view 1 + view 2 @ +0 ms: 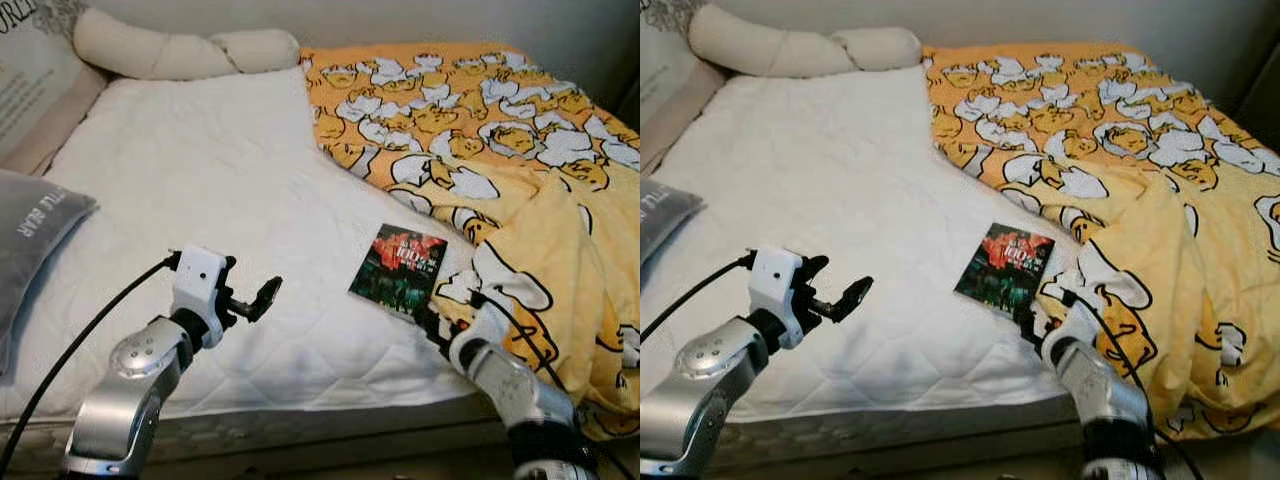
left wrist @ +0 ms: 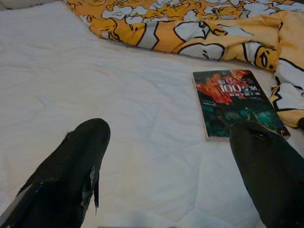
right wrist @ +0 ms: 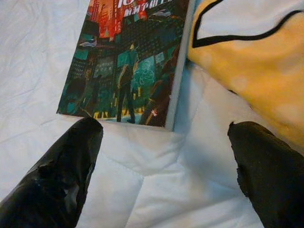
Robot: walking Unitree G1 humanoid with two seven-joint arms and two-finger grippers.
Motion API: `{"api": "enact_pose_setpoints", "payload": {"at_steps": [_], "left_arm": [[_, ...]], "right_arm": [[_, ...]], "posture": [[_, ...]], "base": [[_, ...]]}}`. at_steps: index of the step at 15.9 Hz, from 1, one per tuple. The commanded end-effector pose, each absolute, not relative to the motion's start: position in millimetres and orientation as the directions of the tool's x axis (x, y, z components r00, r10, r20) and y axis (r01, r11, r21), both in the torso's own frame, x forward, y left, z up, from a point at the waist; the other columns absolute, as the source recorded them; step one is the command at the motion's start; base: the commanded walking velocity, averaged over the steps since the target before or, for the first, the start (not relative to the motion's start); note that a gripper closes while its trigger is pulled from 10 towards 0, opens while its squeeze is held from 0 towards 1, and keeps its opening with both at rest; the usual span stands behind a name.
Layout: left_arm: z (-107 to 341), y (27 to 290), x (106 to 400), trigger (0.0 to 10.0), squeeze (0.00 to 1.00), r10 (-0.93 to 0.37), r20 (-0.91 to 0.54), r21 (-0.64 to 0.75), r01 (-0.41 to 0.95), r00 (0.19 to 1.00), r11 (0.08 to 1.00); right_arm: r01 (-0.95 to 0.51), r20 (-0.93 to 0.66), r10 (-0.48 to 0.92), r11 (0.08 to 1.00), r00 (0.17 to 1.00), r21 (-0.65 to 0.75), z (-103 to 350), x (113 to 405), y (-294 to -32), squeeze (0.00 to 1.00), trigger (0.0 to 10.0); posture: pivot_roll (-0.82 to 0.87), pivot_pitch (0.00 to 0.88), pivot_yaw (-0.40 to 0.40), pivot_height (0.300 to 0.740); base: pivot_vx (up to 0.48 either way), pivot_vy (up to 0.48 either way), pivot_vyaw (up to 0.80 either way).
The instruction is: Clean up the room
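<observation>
A book with a red and teal cover lies flat on the white mattress, its right edge against the yellow patterned blanket. My right gripper is open just short of the book's near edge, with nothing between its fingers. My left gripper hovers above the mattress to the book's left, also open and holding nothing. In the left wrist view the book lies ahead of that gripper.
A grey pillow lies at the mattress's left edge. A long cream bolster rests along the head end by the wall. The blanket is bunched over the bed's right half and hangs off the near right corner.
</observation>
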State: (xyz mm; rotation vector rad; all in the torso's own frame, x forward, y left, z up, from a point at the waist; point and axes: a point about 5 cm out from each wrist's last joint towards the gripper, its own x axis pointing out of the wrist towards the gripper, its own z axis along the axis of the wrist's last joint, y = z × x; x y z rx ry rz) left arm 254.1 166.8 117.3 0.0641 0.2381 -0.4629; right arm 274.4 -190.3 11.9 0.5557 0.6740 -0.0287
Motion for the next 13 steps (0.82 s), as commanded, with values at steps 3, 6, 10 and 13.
{"api": "enact_pose_setpoints", "payload": {"at_steps": [3,6,10,13], "left_arm": [[127.7,167.3,254.6,10.0,0.99,-0.475,-0.253,0.050,0.501,0.843,0.864],[130.6,169.3,254.3,10.0,0.96,-0.488,-0.266,0.061,0.520,0.831,0.852],[137.8,175.4,250.1,10.0,0.94,-0.501,-0.286,0.080,0.541,0.817,0.837],[140.4,176.0,244.5,10.0,0.93,-0.507,-0.299,0.084,0.551,0.809,0.830]], "right_arm": [[0.262,-0.590,0.168,0.778,0.790,0.571,4.4,287.6,-186.8,1.00,10.0],[0.297,-0.581,0.154,0.739,0.799,0.605,2.3,292.8,-186.3,1.00,10.0],[0.338,-0.479,0.163,0.518,0.863,0.786,9.4,306.3,-180.3,0.00,10.0],[0.363,-0.456,0.148,0.415,0.878,0.834,4.4,303.5,-176.7,0.00,10.0]], "posture": [[0.12,0.000,0.050,0.740],[0.14,0.000,0.060,0.740],[0.19,0.000,0.074,0.740],[0.22,0.000,0.078,0.740]], "base": [[0.000,0.000,0.00],[0.000,0.000,0.00],[0.000,0.000,0.00],[0.000,0.000,0.00]]}}
